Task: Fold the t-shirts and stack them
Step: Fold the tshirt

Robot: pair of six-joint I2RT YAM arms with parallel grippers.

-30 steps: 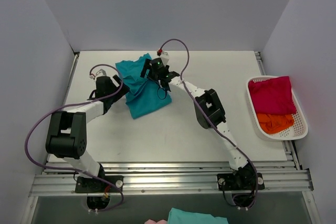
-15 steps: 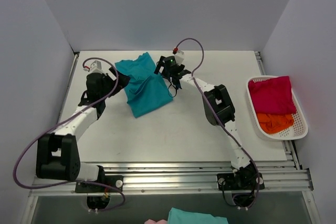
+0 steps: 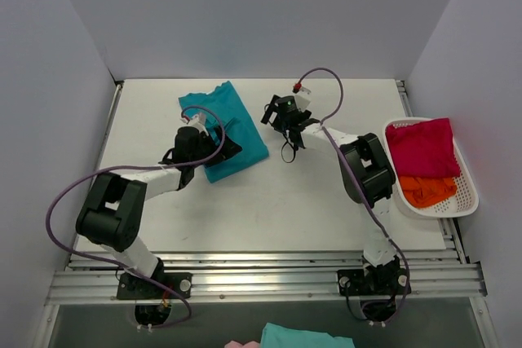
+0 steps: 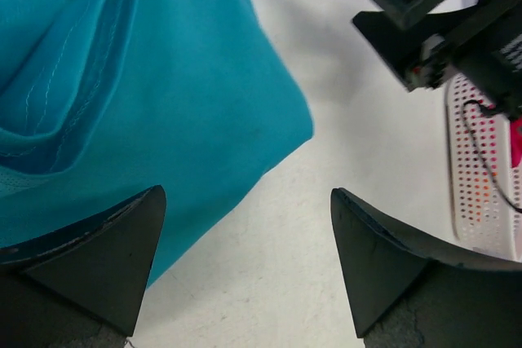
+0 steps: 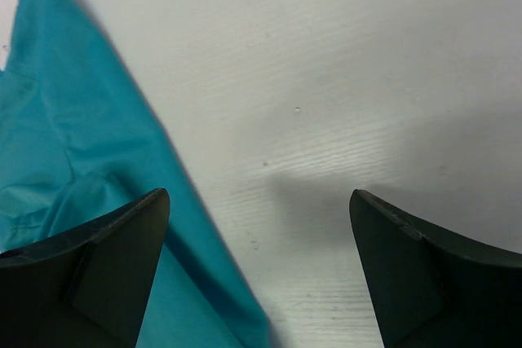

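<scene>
Top external view: teal-blue cloth t-shirt (image 3: pixel 232 129) lies partly folded at 11 o'clock on the white table (image 3: pixel 326 193), with a rumpled layer near its 7 o'clock corner.

Left gripper (image 3: pixel 226 146) sits low over that corner. Left wrist view: jaws spread and nothing held, one finger over cloth (image 4: pixel 163 120), the other over bare table. Judged: it straddles the edge to pinch it for the next fold.

Right gripper (image 3: pixel 283 113) is at the shirt's 3 o'clock, apart from it, also spread and empty over bare table. Probably parked clear of the cloth.

Crimson-pink cloth t-shirt (image 3: pixel 422 147) and orange cloth t-shirt (image 3: pixel 426 191) wait unfolded in the white slatted plastic basket (image 3: pixel 469 197) at the table's 3 o'clock.
</scene>
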